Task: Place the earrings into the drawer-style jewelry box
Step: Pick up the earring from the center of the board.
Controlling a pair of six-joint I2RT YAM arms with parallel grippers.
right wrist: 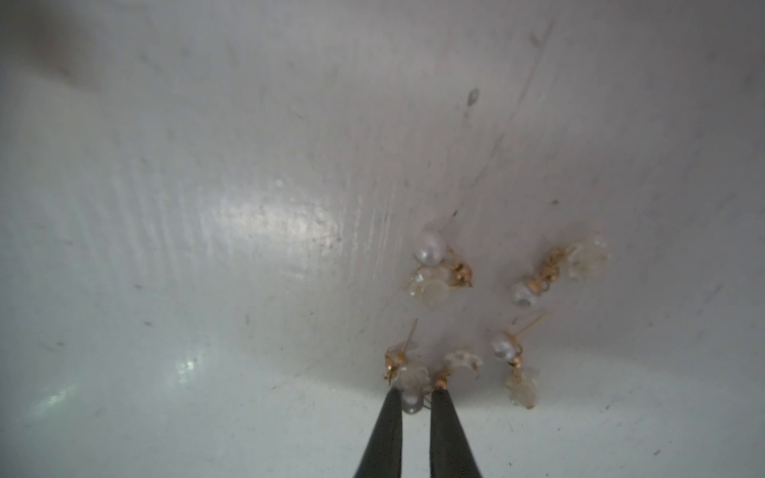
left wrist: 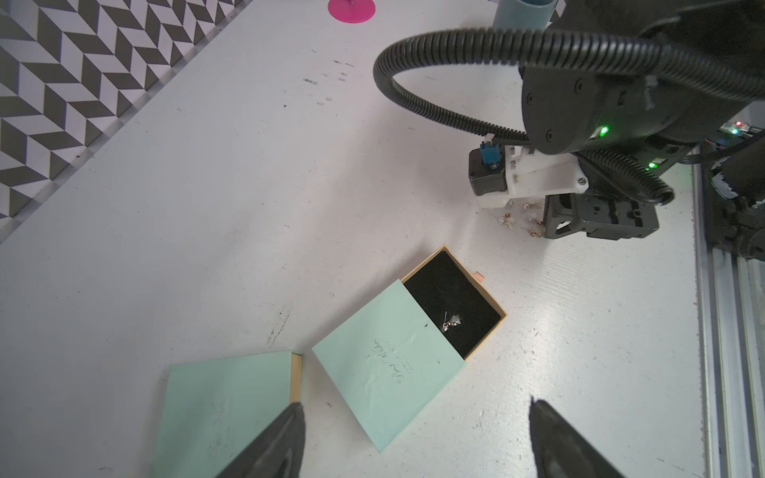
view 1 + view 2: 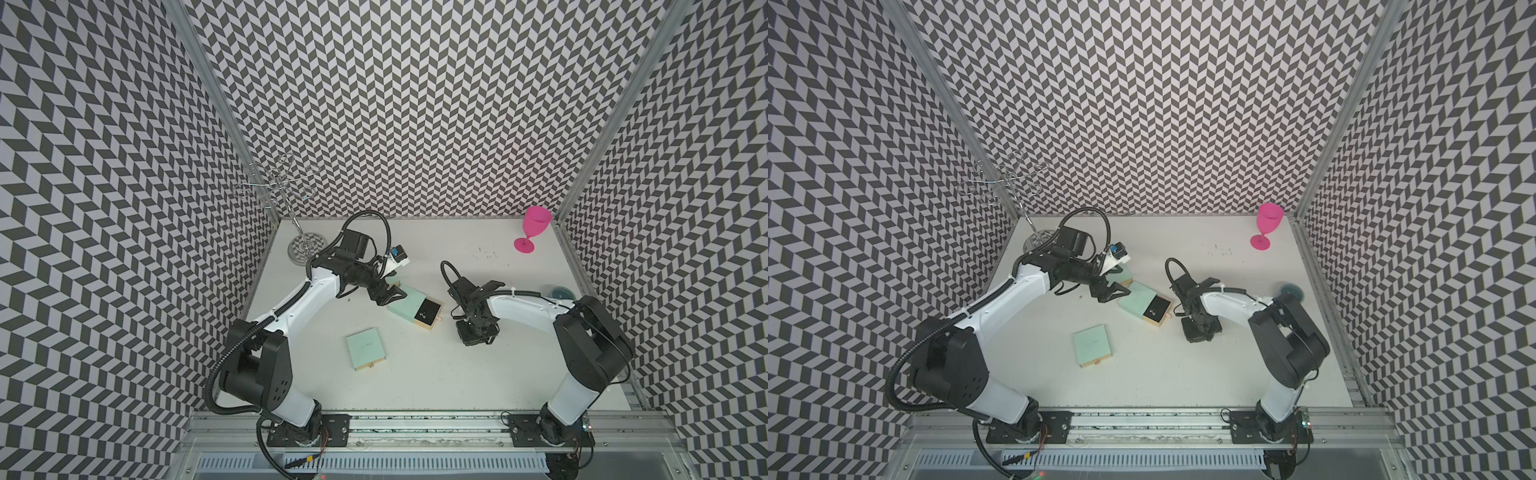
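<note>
Right wrist view: small gold-post earrings with pale pearl beads (image 1: 443, 269) lie loose on the white tabletop (image 1: 207, 165). The blur makes the count uncertain. The right gripper (image 1: 416, 396) is narrowed to a slit, its tips pinching a bead of the nearest one. In both top views the right arm's wrist hides this cluster, which lies near the drawer end of the mint-green sleeve jewelry box (image 3: 409, 305). Left wrist view: the black-lined drawer (image 2: 455, 285) is pulled out with a single earring (image 2: 451, 320) inside. The left gripper (image 2: 414, 405) is wide open and empty at the box's sleeve end, fingers cut off by the frame.

Pearly earrings (image 1: 439, 269) near half-open mint box (image 2: 389, 360)
</note>
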